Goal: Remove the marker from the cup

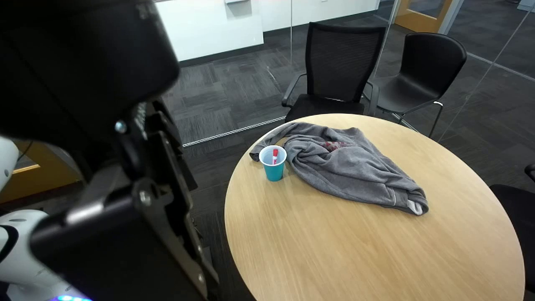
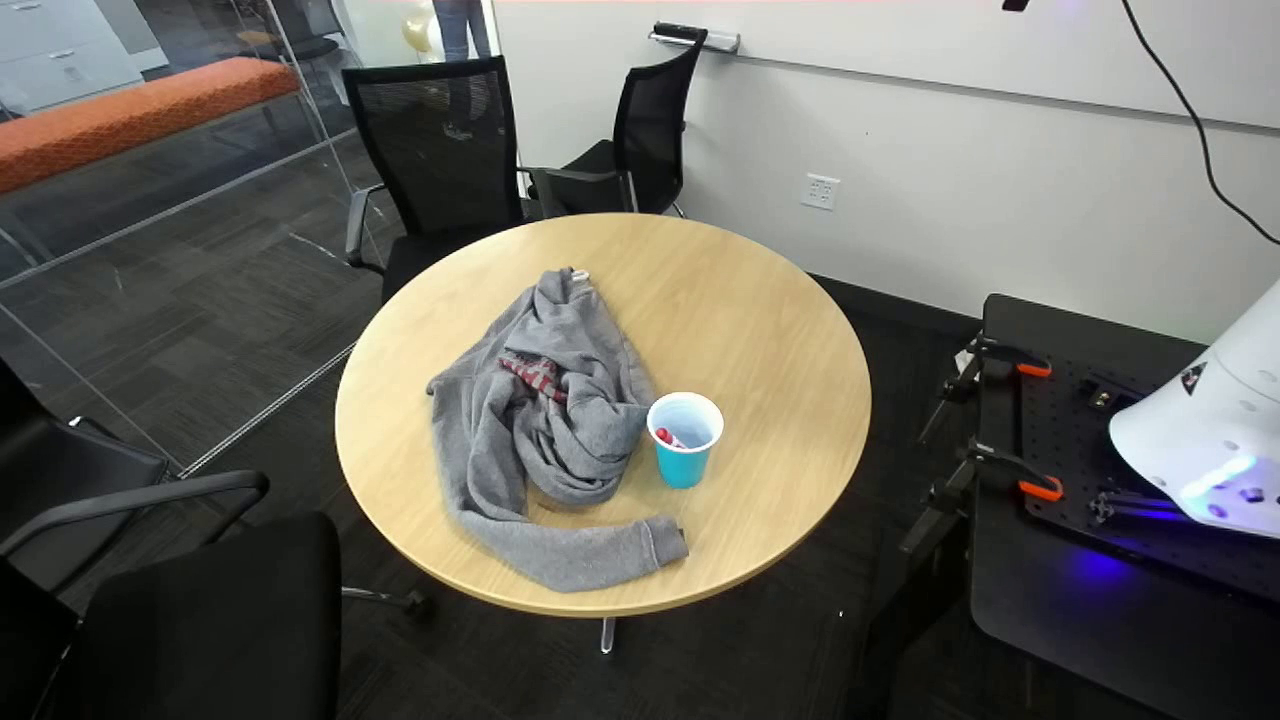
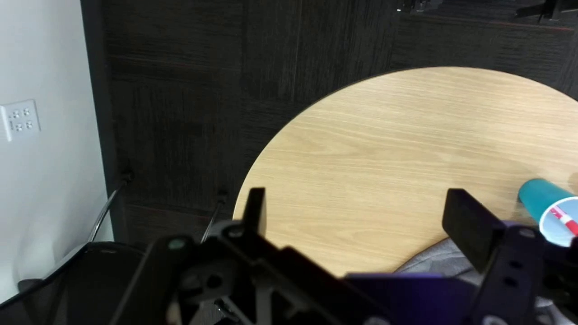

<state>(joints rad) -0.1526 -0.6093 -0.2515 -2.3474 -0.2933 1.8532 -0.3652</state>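
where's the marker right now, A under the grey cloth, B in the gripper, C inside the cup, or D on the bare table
C: the marker shows inside the open mouth of the cup in all three views.

The cup is teal, the marker red and white, the cloth grey, the table wood-grained.

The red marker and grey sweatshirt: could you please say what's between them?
The teal cup's wall separates the red marker from the sweatshirt in both exterior views.
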